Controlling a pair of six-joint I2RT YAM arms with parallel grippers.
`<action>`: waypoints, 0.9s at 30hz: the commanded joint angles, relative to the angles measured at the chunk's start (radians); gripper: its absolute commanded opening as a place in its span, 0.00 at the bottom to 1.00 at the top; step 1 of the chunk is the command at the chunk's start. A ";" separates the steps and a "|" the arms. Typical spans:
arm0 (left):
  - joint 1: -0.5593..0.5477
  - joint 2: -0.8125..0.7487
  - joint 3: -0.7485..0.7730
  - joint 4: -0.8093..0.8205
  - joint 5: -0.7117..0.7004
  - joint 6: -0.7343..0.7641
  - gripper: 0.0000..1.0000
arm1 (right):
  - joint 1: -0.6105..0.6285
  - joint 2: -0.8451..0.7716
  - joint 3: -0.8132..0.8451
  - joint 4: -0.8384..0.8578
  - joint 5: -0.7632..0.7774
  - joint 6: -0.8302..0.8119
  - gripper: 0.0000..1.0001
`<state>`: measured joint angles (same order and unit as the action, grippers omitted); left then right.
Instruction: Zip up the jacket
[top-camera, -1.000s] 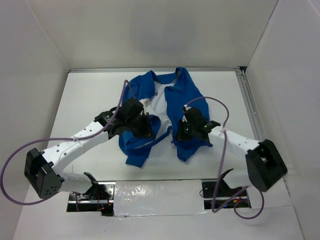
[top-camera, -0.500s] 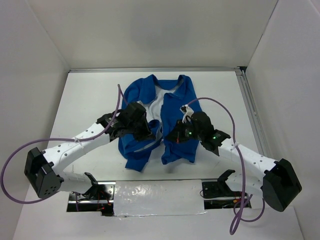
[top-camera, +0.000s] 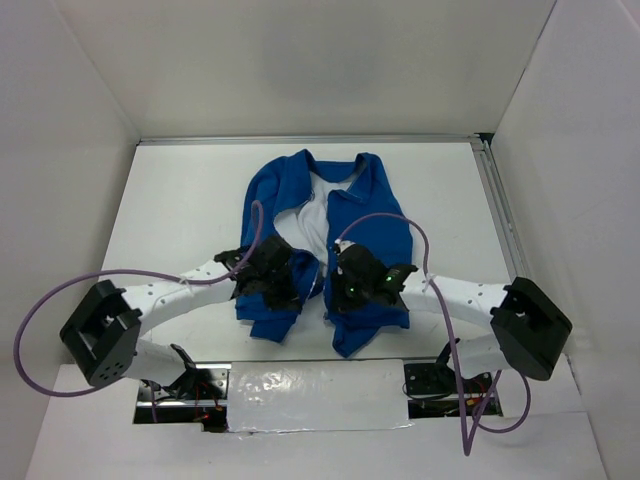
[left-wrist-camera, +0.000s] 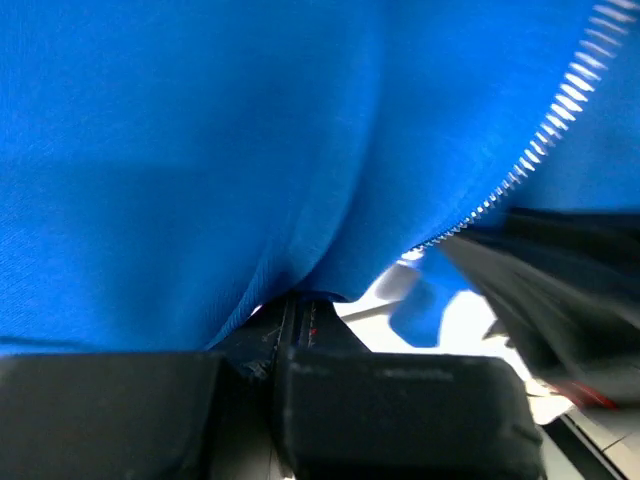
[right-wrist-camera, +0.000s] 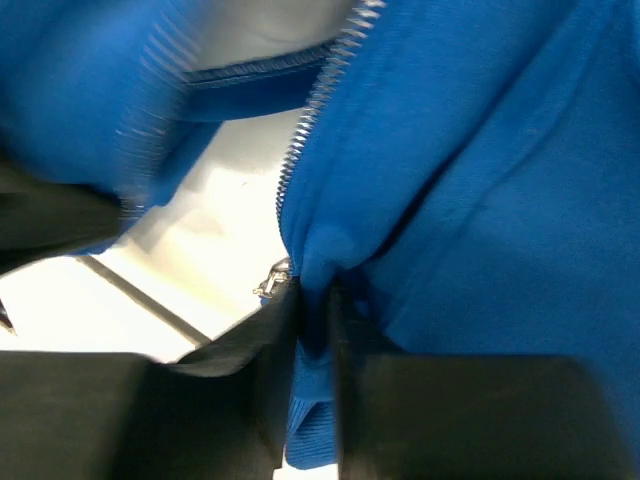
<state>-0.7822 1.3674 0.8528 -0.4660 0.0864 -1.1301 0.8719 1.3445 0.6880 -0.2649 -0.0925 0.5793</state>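
Observation:
The royal-blue jacket (top-camera: 375, 215) lies front-up in the middle of the white table, its front open and the white lining (top-camera: 315, 215) showing. My left gripper (top-camera: 288, 288) is at the lower left front panel. In the left wrist view it (left-wrist-camera: 290, 300) is shut on a fold of blue fabric (left-wrist-camera: 200, 150), with silver zipper teeth (left-wrist-camera: 545, 135) to the right. My right gripper (top-camera: 345, 293) is at the lower right panel. In the right wrist view it (right-wrist-camera: 315, 290) pinches the jacket edge (right-wrist-camera: 480, 170) in a narrow gap, beside the zipper slider (right-wrist-camera: 273, 280) and teeth (right-wrist-camera: 305, 130).
White walls enclose the table on three sides, and a metal rail (top-camera: 497, 200) runs along the right. A strip of foil tape (top-camera: 310, 385) lies between the arm bases at the near edge. Purple cables (top-camera: 390, 220) loop above both arms.
Both grippers have drawn the jacket's lower front panels toward the near edge and closer together. The right arm has swung left. The jacket's upper part has flattened out.

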 joint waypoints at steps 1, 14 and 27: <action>-0.002 0.036 -0.030 0.052 0.047 -0.008 0.00 | 0.053 -0.004 0.091 -0.066 0.088 0.017 0.27; -0.012 -0.034 -0.112 0.049 -0.020 -0.063 0.00 | 0.177 0.123 0.252 -0.221 0.298 0.192 0.47; -0.014 -0.070 -0.130 0.063 -0.017 -0.048 0.00 | 0.262 0.235 0.344 -0.396 0.562 0.432 0.44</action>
<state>-0.7910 1.3243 0.7254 -0.4179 0.0830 -1.1816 1.1244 1.5597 0.9897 -0.6033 0.3729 0.9405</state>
